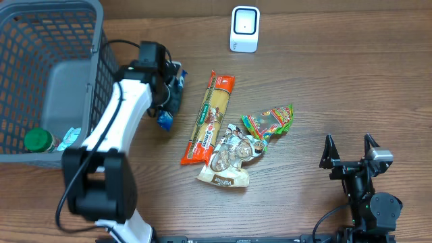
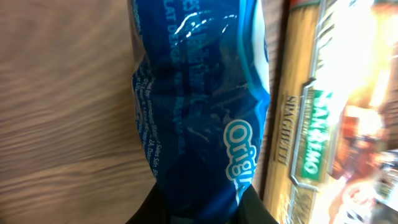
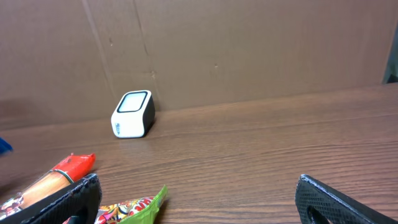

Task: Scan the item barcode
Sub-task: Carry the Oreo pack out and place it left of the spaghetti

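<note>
A blue snack packet (image 1: 169, 102) is held above the table just right of the basket. It fills the left wrist view, where the blue packet (image 2: 199, 106) shows white lettering. My left gripper (image 1: 164, 91) is shut on its near end, and the left gripper (image 2: 202, 210) has its dark jaws pressed to both sides of the packet. No barcode shows on the packet. The white scanner (image 1: 244, 29) stands at the table's far edge and appears as the scanner (image 3: 132, 114) in the right wrist view. My right gripper (image 1: 349, 150) rests open and empty at the front right; the right gripper (image 3: 196, 186) has nothing between its fingers.
A grey mesh basket (image 1: 67, 40) at the left holds a green-lidded jar (image 1: 39, 140). A spaghetti pack (image 1: 209, 118), a green bag (image 1: 268, 121) and a silver pouch (image 1: 229, 158) lie mid-table. The spaghetti pack (image 2: 317, 124) lies right beside the blue packet.
</note>
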Controlling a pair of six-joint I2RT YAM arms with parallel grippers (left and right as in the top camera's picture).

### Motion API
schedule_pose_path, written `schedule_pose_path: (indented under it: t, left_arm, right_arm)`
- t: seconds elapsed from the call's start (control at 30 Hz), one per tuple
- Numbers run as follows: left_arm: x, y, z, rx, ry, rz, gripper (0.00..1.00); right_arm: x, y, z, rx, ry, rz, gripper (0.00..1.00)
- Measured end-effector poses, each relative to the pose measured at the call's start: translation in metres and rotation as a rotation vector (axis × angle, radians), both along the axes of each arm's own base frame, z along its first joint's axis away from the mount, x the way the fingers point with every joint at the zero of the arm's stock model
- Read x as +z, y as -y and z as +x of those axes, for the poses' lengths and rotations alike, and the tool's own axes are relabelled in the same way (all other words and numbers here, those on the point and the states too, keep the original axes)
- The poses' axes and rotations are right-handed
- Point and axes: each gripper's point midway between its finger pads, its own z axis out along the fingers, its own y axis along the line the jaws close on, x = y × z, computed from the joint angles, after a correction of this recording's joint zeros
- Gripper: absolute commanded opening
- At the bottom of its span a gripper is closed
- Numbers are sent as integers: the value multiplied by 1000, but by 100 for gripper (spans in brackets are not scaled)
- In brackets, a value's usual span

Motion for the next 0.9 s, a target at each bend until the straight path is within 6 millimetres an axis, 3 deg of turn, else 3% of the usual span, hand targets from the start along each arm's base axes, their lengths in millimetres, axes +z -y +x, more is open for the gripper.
schedule_pose_path:
  t: [0.13, 0.27, 0.3, 0.33, 0.4, 0.47, 0.77, 0.83, 0.9]
  left_arm:
    - [-28, 14, 0, -36, -48, -8, 9]
    - [-36, 30, 1, -71, -49, -20, 12]
    - [-36, 33, 0, -78, -50, -21, 20]
    - [-36, 36, 0, -87, -51, -22, 39]
    - [-36, 40, -1, -99, -49, -25, 63]
    - [-36, 44, 0, -106, -41, -29, 95]
    - [-34, 41, -1, -96, -51, -30, 100]
    - [-28, 36, -1, -85, -53, -18, 100]
    - [-8, 30, 4, -70, -24, -5, 100]
  right_arm:
    - [0, 0, 0, 0, 0, 1, 100]
    - [0, 0, 0, 0, 0, 0, 100]
    - [0, 0, 0, 0, 1, 0, 100]
    - [0, 0, 0, 0, 0, 0, 100]
    - [0, 0, 0, 0, 1, 0, 100]
    - [0, 0, 0, 0, 1, 0, 100]
    - [0, 0, 0, 0, 0, 0, 100]
    - [0, 0, 0, 0, 1, 0, 100]
    - [0, 0, 0, 0, 1, 0, 100]
